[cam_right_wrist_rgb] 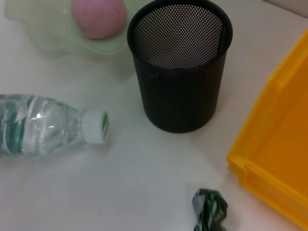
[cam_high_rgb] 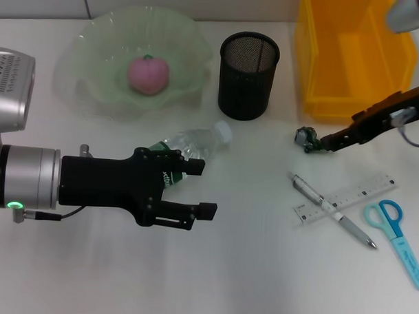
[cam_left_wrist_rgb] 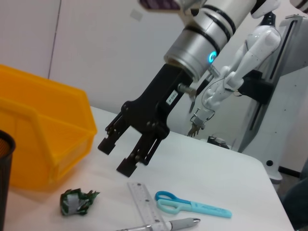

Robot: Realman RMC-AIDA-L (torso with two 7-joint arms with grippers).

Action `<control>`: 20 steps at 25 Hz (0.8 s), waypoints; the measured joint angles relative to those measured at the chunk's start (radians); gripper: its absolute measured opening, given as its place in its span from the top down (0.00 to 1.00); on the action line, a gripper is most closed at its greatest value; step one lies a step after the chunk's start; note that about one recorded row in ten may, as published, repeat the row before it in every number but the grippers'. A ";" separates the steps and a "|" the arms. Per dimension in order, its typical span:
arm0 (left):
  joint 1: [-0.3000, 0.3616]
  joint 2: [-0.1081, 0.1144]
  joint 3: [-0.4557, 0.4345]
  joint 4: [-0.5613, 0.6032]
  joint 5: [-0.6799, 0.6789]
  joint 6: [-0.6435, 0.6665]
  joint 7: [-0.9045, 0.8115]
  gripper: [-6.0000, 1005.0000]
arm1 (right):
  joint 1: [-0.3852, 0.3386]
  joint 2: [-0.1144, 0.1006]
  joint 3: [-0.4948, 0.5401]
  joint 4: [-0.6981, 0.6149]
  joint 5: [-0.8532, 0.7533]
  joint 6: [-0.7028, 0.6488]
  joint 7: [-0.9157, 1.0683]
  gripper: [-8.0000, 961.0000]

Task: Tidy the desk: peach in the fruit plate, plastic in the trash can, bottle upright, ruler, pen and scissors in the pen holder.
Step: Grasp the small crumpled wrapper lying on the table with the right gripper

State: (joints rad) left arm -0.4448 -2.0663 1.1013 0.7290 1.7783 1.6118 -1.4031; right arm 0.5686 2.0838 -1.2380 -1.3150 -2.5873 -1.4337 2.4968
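A white desk bears everything, a pale wall behind, another white robot beyond.

white desk, bottle, ruler, scissors

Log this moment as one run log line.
peach in plate | bottle lying | left hand open over bottle | right hand open near plastic

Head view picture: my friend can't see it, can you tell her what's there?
A black left gripper hangs open over a lying water bottle. The right gripper is beside crumpled plastic, and a peach sits in the green plate.
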 joint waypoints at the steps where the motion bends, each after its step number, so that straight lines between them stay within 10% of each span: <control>1: 0.000 0.000 0.000 0.000 0.000 0.000 0.000 0.18 | -0.001 0.000 -0.019 0.011 0.000 0.025 0.011 0.15; 20: -0.002 -0.001 0.005 -0.016 0.001 -0.017 0.013 0.18 | 0.037 0.004 -0.186 0.247 0.077 0.322 0.082 0.18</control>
State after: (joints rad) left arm -0.4471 -2.0673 1.1061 0.7131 1.7795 1.5946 -1.3905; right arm 0.6060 2.0875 -1.4242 -1.0684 -2.5101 -1.1114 2.5788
